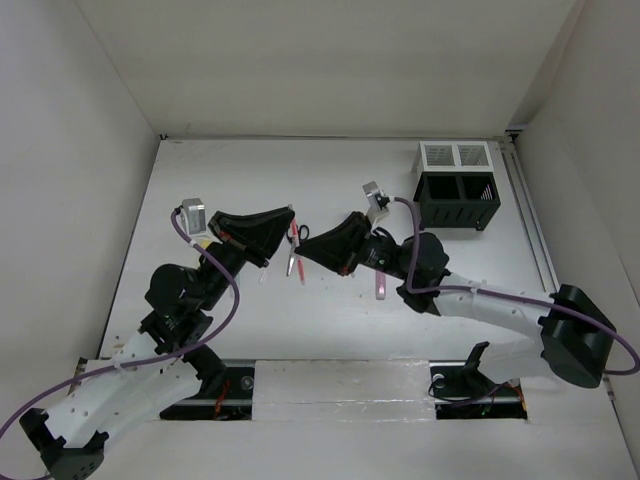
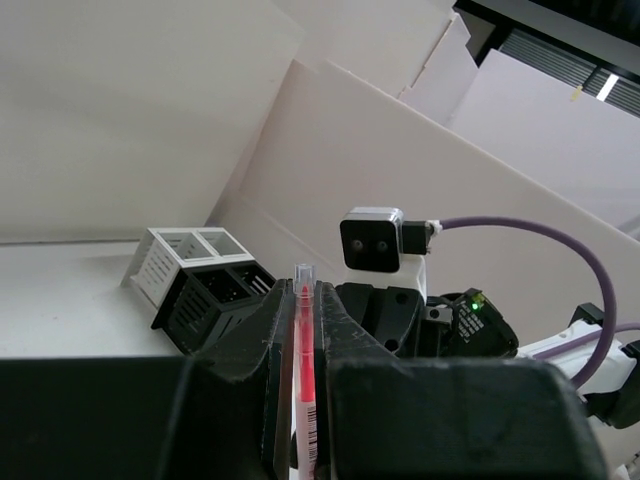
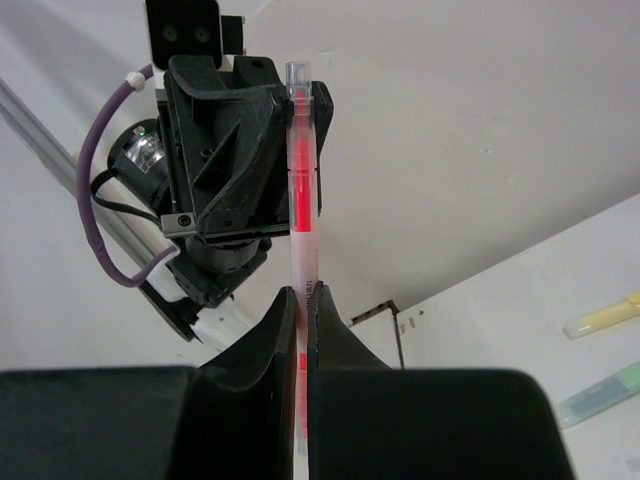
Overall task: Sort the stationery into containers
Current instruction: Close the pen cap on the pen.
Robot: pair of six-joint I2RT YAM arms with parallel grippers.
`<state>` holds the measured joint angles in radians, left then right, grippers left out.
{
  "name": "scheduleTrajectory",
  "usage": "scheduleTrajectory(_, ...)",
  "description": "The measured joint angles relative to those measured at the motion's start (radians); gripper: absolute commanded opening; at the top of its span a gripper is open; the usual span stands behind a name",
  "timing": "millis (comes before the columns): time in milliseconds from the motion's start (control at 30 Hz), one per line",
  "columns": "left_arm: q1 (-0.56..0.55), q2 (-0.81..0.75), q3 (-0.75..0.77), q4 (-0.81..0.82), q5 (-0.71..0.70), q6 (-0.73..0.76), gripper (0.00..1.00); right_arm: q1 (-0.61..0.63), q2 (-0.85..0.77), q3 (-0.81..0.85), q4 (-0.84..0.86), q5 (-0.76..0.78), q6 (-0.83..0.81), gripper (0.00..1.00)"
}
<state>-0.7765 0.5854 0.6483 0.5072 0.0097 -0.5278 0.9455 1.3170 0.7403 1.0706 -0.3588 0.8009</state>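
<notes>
The red pen is held clear of the tabletop, roughly upright, between the two arms near the middle of the workspace. It is clamped in two places. The left end effector is closed around it just below the clear-capped end, and the right end effector is closed around the barrel further down, by the printed lettering. The two sets of jaws are seen almost nose to nose along the pen.

A handover is judged to be the step in hand, most likely from left to right. The black mesh organiser and the white mesh box joined to it stand at the far right of the tabletop, well apart from the pen and on the right arm's side.

For this to be done well, the right grip should be confirmed firm before the left jaws are released. The left jaws should be opened fully and withdrawn along their own line, so that the pen is neither dragged nor tilted. The pen should then be carried upright over a compartment and lowered in before it is let go.

A yellow highlighter and a green highlighter are seen lying on the tabletop, not yet sorted.
</notes>
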Motion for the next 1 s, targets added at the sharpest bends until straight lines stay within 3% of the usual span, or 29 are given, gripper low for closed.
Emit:
scheduleTrajectory(367,0.006,0.002,0.014,-0.024,0.021,0.001,0.0,-0.026,-0.079,0.083,-0.292,-0.054,-0.121,0.0)
scheduleTrajectory(1000,0.011,-0.03,-0.022,-0.02,0.01,0.012,0.0,-0.037,-0.024,0.137,-0.329,-0.136,0.042,0.0)
